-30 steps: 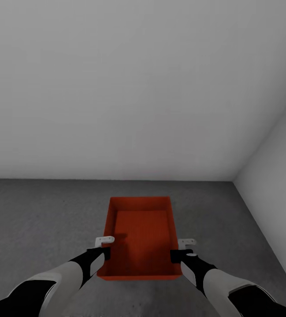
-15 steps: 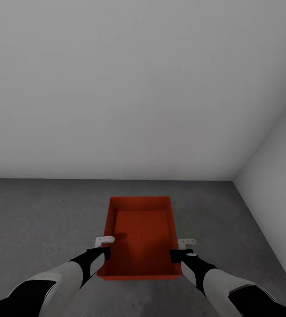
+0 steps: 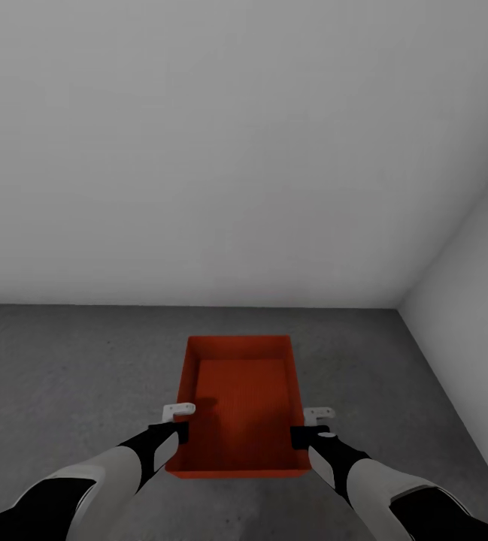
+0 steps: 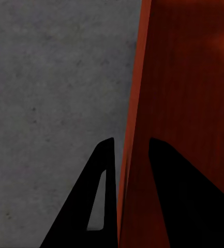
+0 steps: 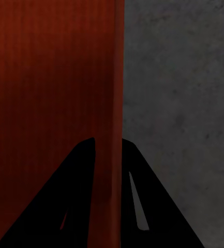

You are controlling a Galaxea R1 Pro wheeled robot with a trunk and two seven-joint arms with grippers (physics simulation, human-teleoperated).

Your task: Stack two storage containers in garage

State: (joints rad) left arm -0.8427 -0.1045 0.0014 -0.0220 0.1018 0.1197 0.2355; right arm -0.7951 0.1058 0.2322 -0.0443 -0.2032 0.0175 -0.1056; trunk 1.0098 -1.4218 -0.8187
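One orange-red storage container (image 3: 240, 406), open-topped with nothing in it, lies lengthwise in front of me over the dark grey concrete floor (image 3: 63, 376) of the garage. My left gripper (image 3: 181, 430) is shut on its left long wall and my right gripper (image 3: 298, 436) on its right long wall, both near the front end. In the left wrist view the black fingers (image 4: 104, 170) straddle the container's wall (image 4: 189, 77). The right wrist view shows the right gripper (image 5: 108, 142) pinching the wall (image 5: 49, 72) the same way. Whether the container rests on the floor or hangs just above it, I cannot tell.
A plain pale grey back wall (image 3: 198, 150) stands just beyond the container. A second pale wall (image 3: 477, 315) closes the right side, meeting the back wall in a corner. Bare concrete stretches to the left of the container.
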